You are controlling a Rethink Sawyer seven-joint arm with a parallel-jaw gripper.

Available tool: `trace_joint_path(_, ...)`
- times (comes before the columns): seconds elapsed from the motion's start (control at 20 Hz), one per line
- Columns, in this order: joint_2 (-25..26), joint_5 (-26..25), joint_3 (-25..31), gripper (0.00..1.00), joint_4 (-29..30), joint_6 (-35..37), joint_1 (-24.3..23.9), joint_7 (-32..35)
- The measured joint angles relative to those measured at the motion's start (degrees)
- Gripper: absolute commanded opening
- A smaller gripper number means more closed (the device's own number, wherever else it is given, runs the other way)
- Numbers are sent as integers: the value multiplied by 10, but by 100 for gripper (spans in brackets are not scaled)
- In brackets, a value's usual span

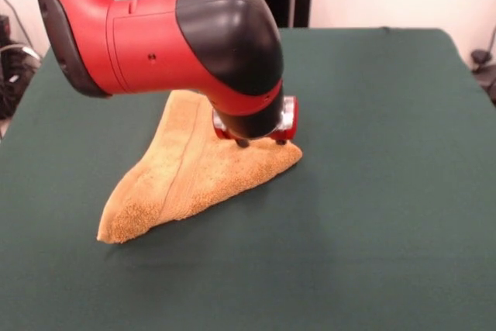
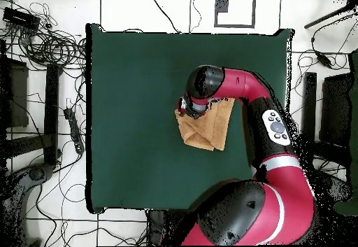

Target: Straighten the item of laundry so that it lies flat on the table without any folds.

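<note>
Golden-orange terry towel is bunched into a rough triangle on the green worktop, folded over itself, one woven band showing along the left side. Red arm's pincer sits right down on the towel's far right corner, and it's spread, not pinching

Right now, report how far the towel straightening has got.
Nothing looks finished: the towel lies folded into a rough triangle on the table. In hand: the claw is down at its far corner, grip open. Left: unfold it and spread it flat.
</note>
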Motion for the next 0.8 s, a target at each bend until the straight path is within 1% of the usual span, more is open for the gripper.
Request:
trace_joint_path(0.5,13,-9,0,100,-31,36,12,0)
trace_joint_path(0.8,14,-9,0,100,-34,40,13,0)
